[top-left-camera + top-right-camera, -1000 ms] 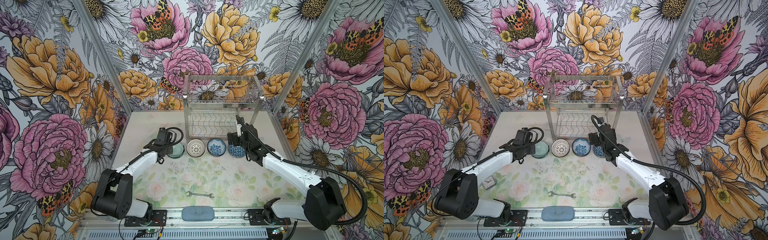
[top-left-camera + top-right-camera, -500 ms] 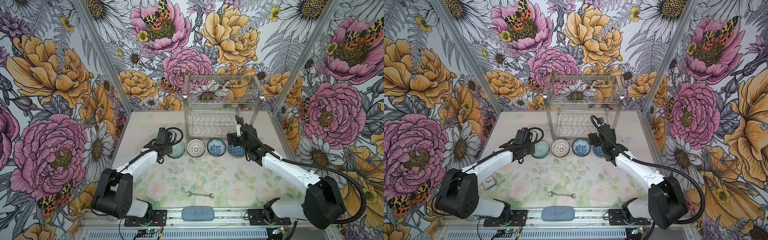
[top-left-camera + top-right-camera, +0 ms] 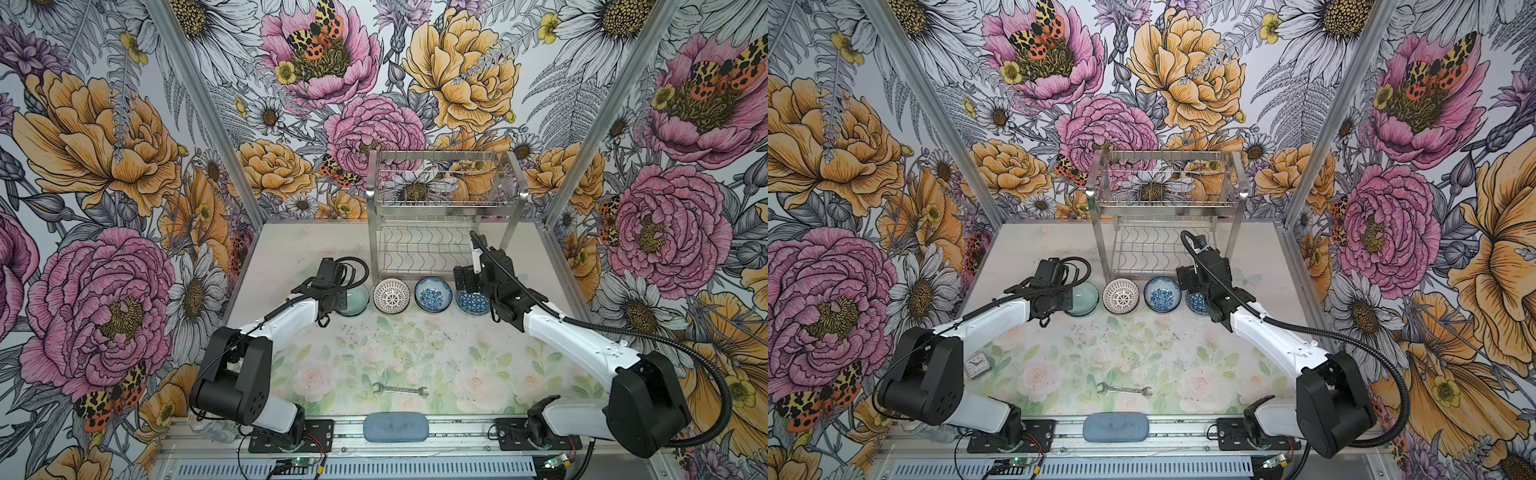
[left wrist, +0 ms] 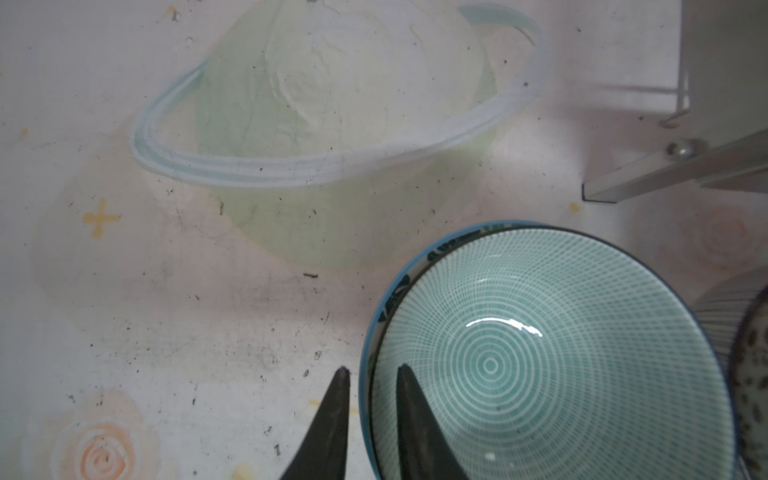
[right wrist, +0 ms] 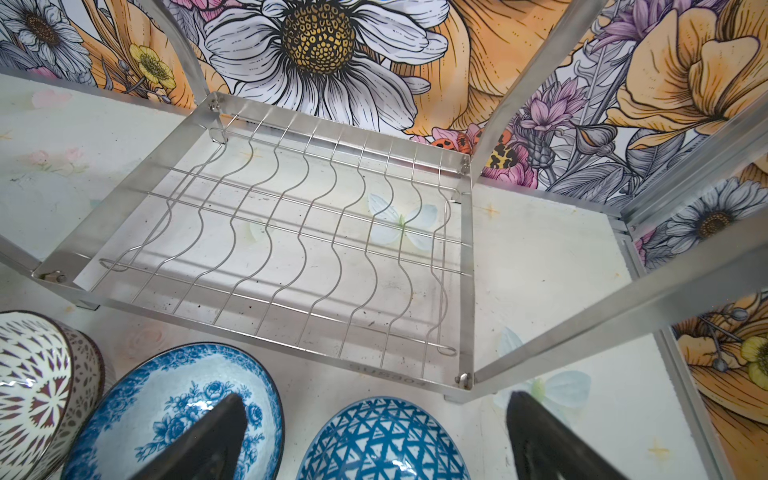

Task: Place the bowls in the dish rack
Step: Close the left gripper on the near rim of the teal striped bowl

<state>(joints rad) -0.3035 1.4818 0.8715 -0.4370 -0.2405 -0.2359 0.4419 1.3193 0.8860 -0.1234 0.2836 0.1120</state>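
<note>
my left gripper (image 4: 372,370) is down at the mint green bowl (image 4: 540,365), at one end of the row. its fingers stand a narrow gap apart, one inside the bowl and one outside, with the rim between them; i cannot tell whether they press on it. my right gripper (image 5: 376,397) is spread wide above the blue triangle bowl (image 5: 382,440) at the other end, one finger showing in front of the blue floral bowl (image 5: 166,407). the white lattice bowl (image 3: 391,294) sits between the green and the floral. all four rest on the table (image 3: 299,249), just in front of the dish rack (image 3: 373,232).
</note>
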